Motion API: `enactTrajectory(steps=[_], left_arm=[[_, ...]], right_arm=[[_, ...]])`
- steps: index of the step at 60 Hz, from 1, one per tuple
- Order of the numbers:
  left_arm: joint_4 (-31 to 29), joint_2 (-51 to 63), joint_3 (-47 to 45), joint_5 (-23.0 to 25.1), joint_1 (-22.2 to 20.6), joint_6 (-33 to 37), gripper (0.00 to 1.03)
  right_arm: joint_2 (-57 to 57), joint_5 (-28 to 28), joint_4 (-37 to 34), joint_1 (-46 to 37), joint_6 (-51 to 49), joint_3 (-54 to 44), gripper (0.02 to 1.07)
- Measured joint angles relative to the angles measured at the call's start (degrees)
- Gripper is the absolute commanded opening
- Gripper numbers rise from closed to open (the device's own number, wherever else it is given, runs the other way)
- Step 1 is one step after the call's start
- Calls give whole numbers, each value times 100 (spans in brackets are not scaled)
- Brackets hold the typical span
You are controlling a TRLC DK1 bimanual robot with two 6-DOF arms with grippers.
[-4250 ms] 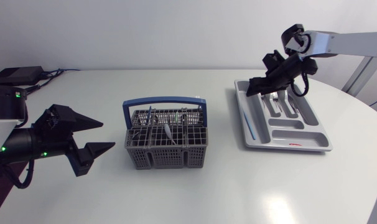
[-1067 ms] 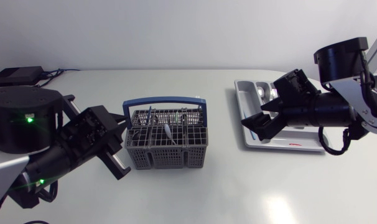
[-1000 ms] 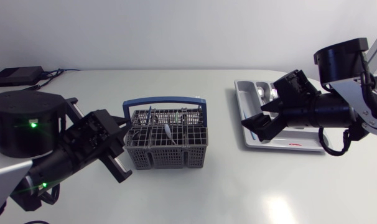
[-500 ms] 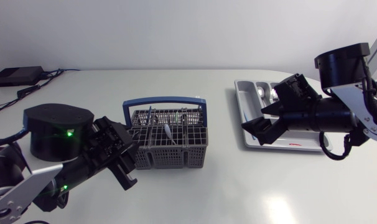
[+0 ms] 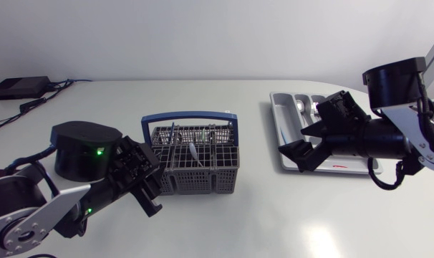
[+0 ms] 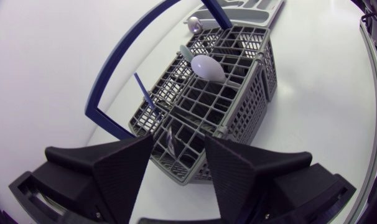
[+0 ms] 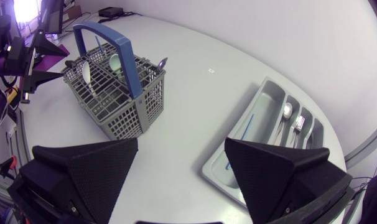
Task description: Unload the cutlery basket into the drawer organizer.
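The grey cutlery basket (image 5: 192, 168) with a blue handle (image 5: 188, 115) stands mid-table and holds a spoon (image 5: 193, 150) and several other pieces. My left gripper (image 5: 150, 180) hangs open at its front left corner. In the left wrist view the basket (image 6: 226, 93) lies just ahead of the left gripper (image 6: 179, 163), its near corner under the gap between the fingers, with a pale spoon (image 6: 207, 67) standing in it. My right gripper (image 5: 303, 140) is open and empty over the near end of the grey drawer organizer (image 5: 276, 118), which holds a spoon (image 7: 287, 112) and forks (image 7: 298, 127).
A thin blue utensil (image 7: 238, 144) lies in the organizer's (image 7: 235, 183) long side compartment. My right arm covers much of the organizer in the head view. A black box (image 5: 16, 87) with cables sits at the table's far left corner.
My left arm has swung right and closed in on the basket's corner, and its fingers have spread apart. The right gripper has shifted slightly over the organizer and stays open.
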Motion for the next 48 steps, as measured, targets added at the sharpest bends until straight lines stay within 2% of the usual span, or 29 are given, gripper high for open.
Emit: enactTrajectory(steps=[11,26,35,48], left_arm=[[20,15,0,0,55,0,41],[138,76,0,0,74,0,41],[210,177,0,0,76,0,32],[284,260,0,0,114,0,30]], right_arm=[[0,-13,15,0,0,0,102],[0,-13,61,0,0,0,102],[0,-13,85,0,0,0,102],[0,-13,94,0,0,-15,102]])
